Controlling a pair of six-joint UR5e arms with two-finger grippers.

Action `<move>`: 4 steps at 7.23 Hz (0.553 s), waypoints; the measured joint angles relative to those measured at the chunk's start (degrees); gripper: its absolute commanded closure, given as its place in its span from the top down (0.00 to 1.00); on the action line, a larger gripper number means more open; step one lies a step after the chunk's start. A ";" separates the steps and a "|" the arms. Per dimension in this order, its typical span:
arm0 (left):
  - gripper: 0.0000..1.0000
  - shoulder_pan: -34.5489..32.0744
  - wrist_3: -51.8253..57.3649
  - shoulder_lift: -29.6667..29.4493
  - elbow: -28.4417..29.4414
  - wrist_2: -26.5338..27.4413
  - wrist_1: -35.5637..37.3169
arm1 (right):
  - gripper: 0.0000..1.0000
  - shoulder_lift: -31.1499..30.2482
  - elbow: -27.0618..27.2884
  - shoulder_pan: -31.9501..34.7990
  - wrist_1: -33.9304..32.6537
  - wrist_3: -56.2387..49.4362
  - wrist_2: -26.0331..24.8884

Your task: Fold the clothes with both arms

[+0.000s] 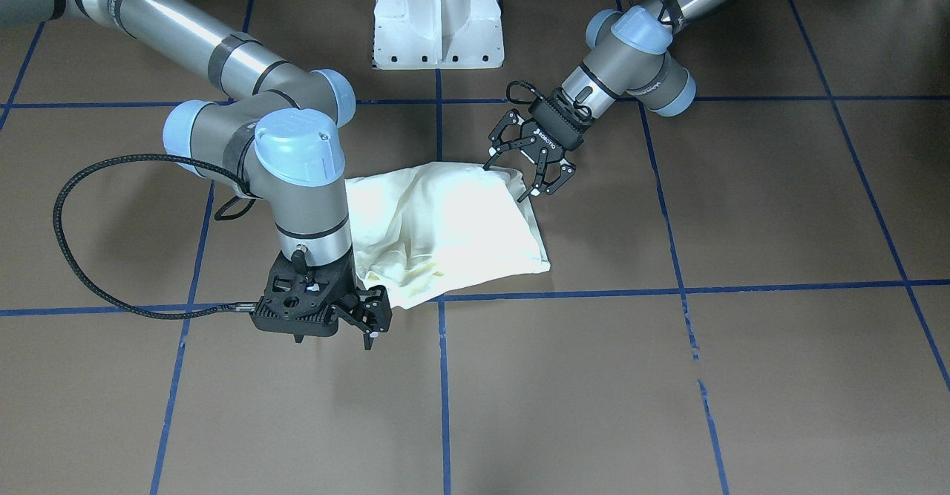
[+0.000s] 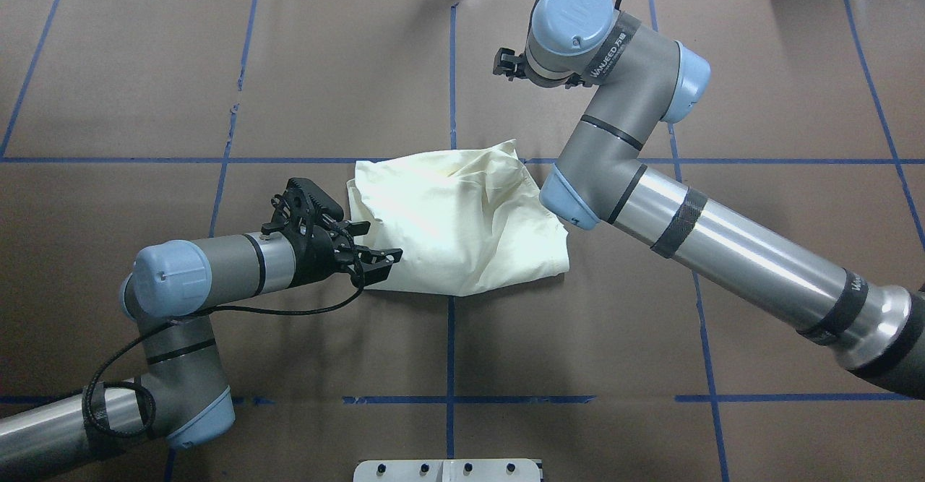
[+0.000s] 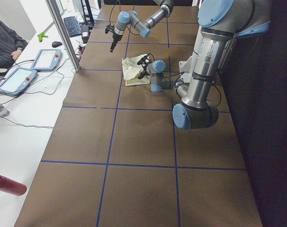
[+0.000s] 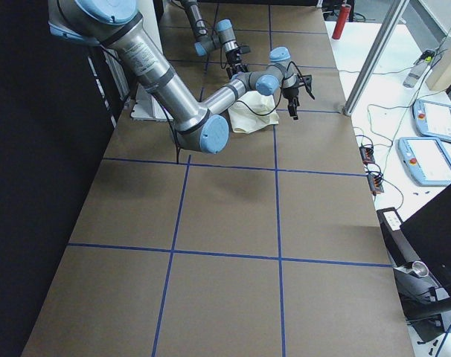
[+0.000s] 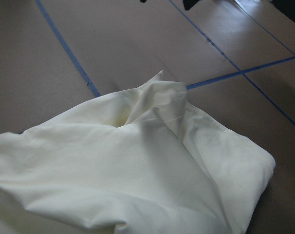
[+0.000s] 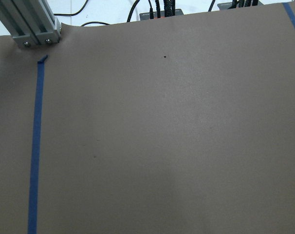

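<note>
Cream cloth is showing only its plain side; the T-shirt point(image 2: 455, 229) is lying as a loose, rumpled bundle near the middle of the brown counter point(image 2: 217, 70), beside a crossing of the blue tape lines point(image 2: 452, 70), with no print facing up.

Reading the overhead view from its left, the left arm point(image 2: 217, 272) is reaching in low; the left gripper point(image 2: 385, 241) is sitting at the bundle's near-left corner with its fingers spread wide and gripping nothing; one fingertip is appearing to brush the edge of the cloth, though I cannot tell for sure.

The shirt is looking light, soft and limp; it is likely to sag from any single pinch and to drag across the counter rather than lift cleanly. The doubled hem point(image 5: 262, 158) at a corner is probably offering the firmest bite; two holds set well apart along one edge should be keeping the panel flat while it is carried over.

Further right, the right arm point(image 2: 723, 243) is crossing above the bundle's right edge; the right gripper point(image 1: 371, 328) is hanging raised beyond the shirt's far side, apart from the cloth, its wrist camera seeing only bare counter and tape; whether its fingers are spread or closed, I cannot tell.
</note>
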 measured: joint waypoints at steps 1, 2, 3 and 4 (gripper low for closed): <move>0.01 0.09 0.00 -0.01 0.06 -0.12 -0.27 | 1.00 -0.22 0.31 -0.01 -0.04 0.00 -0.01; 0.00 0.12 0.00 0.06 0.01 -0.57 -0.66 | 1.00 -0.36 0.43 -0.02 -0.06 0.00 -0.01; 0.00 0.10 -0.11 0.28 -0.03 -1.47 -1.61 | 1.00 -0.45 0.50 -0.03 -0.05 0.00 -0.01; 0.00 -0.05 -0.38 0.59 0.00 -2.47 -2.73 | 1.00 -0.51 0.52 -0.03 -0.01 0.00 -0.01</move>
